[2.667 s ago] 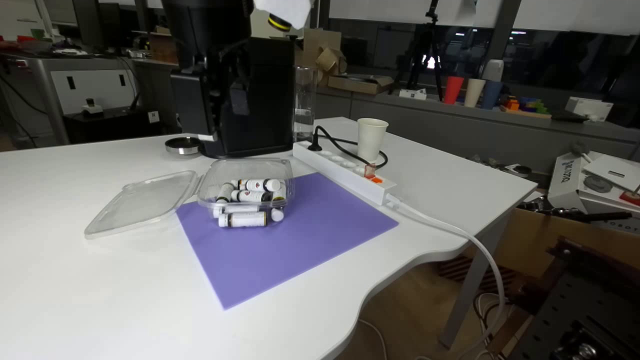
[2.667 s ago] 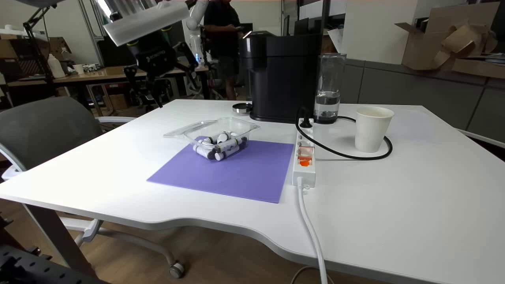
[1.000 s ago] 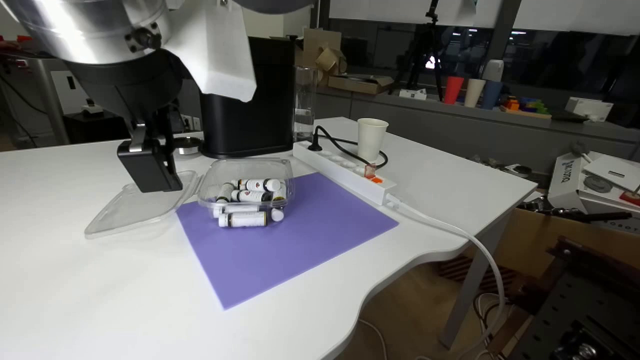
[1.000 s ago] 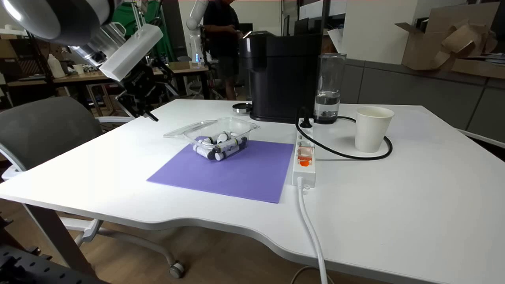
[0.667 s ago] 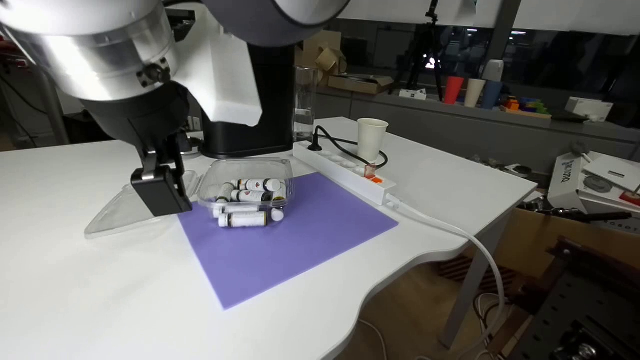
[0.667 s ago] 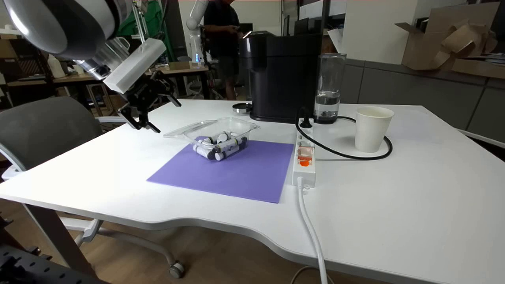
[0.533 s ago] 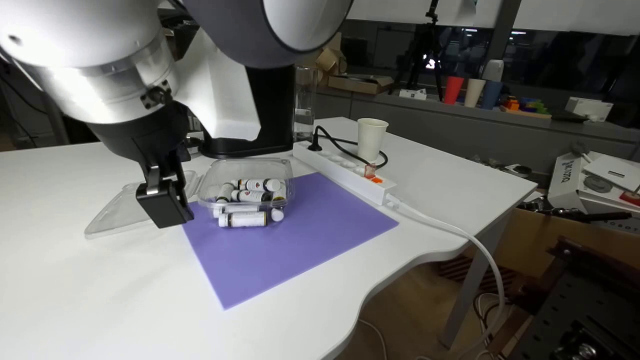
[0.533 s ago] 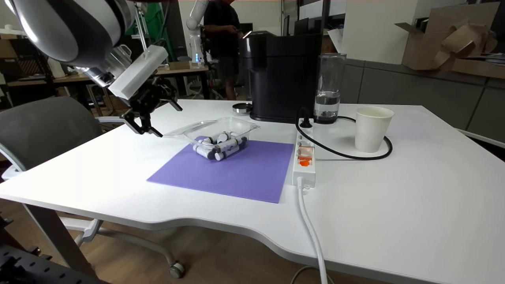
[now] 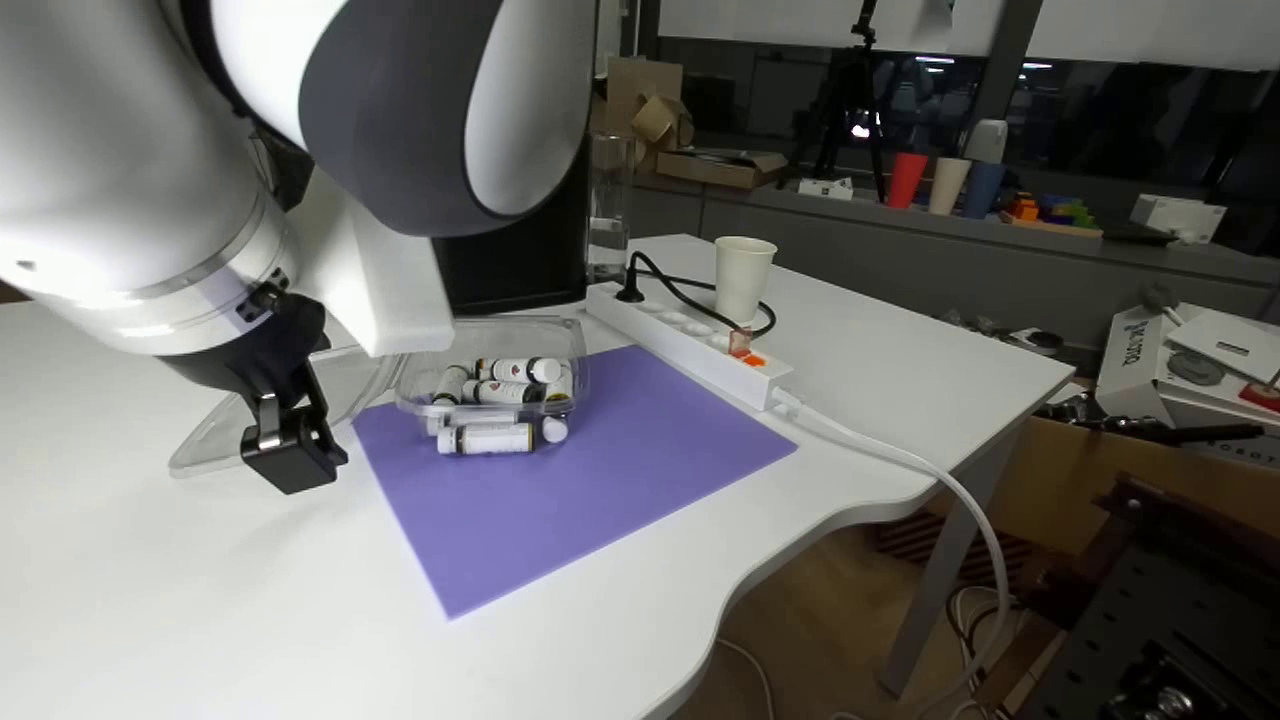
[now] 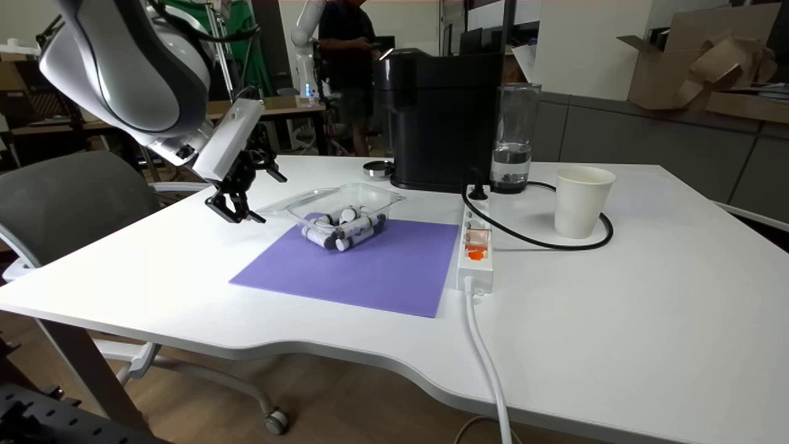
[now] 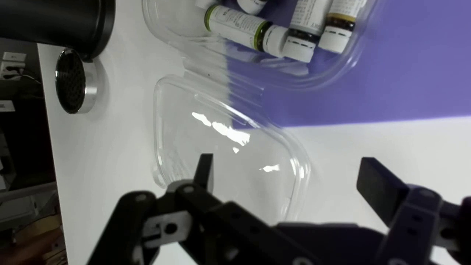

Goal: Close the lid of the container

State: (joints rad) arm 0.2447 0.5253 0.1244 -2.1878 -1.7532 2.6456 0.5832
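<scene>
Lid [image 11: 228, 151] and container [image 9: 525, 338] are joined by a clear strip; you see the lid lying open in the middle of the wrist view, with the container at the top of that frame. Most of the lid is over the white table [image 10: 555, 320], and its joined edge overlaps the purple mat [image 10: 345, 271]. The container straddles the mat's border, and through its walls you can see small white-capped bottles [image 9: 486, 438] lying in a heap.

Your gripper [image 11: 291, 178] has its jaws spread wide. In the lower half of the wrist view, the jaw on the left of the frame covers part of the lid, and the jaw on the right shows against the tabletop past the lid's rim. Whether either touches anything, you cannot tell. Your arm [image 10: 129, 80] fills the upper left of both exterior views, its wrist slanted.

Farther out in an exterior view, you have a power strip [image 10: 474, 274] alongside the mat, and a white cup [image 10: 582, 206] standing to the right of it. At the top centre stand a black machine [image 10: 447, 123] and a clear vessel [image 10: 511, 165], with a round metal dish [image 10: 378, 169] beside the machine. Past the table edge, you find a grey chair [image 10: 80, 209] at the left, a person [image 10: 345, 61] at the top, and a cardboard box [image 10: 661, 77] at the upper right.
</scene>
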